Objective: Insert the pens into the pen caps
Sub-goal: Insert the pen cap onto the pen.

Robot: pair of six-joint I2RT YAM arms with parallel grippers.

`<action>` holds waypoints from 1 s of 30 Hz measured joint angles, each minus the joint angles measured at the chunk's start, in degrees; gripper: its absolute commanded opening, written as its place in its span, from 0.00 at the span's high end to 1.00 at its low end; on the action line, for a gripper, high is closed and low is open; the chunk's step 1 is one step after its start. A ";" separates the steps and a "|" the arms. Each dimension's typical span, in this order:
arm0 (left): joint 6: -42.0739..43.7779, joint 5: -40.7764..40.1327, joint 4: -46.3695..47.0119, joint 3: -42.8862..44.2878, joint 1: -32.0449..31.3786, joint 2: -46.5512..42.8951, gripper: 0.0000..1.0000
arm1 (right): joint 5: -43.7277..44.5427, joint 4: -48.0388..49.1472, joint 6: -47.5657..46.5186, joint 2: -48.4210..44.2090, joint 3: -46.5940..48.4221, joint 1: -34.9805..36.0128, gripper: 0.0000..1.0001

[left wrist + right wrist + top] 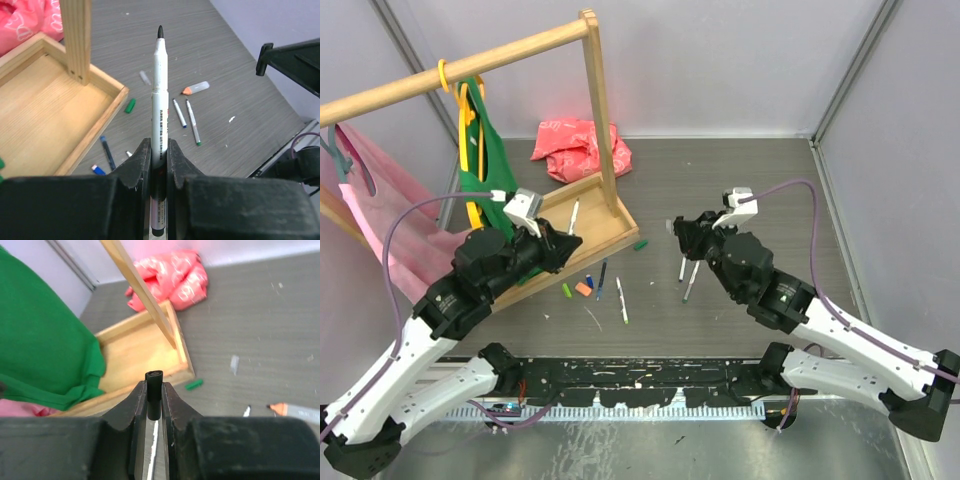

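My left gripper (567, 243) (159, 150) is shut on a white pen (160, 95) with a black tip. The pen stands out past the fingers, above the tray's corner (574, 216). My right gripper (678, 228) (154, 387) is shut on a short black pen cap (154, 378), open end outward. The two grippers are apart, facing each other. Two pens (687, 274) lie under the right gripper. A white pen (621, 300), a blue pen (602, 278), a green cap (640, 245), an orange eraser (583, 288) and a second green cap (566, 290) lie between the arms.
A wooden tray (610, 225) with an upright post and rail (598, 100) stands left of centre. Green (480, 150) and pink cloths hang from the rail. A red bag (578, 145) lies at the back. An orange-tipped pen (295, 411) lies on the table.
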 measured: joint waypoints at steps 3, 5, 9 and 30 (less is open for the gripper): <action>-0.02 2.01 0.57 2.49 0.00 2.56 1.00 | -3.21 3.56 -4.20 -0.04 2.32 -0.90 1.00; -0.02 4.00 1.11 4.68 0.00 4.59 1.00 | -5.27 7.26 -6.25 -0.15 3.10 -1.22 1.00; -0.07 8.15 2.82 6.73 0.00 8.02 1.00 | -9.38 14.75 -8.35 -0.22 3.23 -2.29 1.00; -4.92 14.19 19.87 3.50 -7.80 10.29 1.00 | -25.64 33.53 -0.28 6.62 9.62 -6.78 1.00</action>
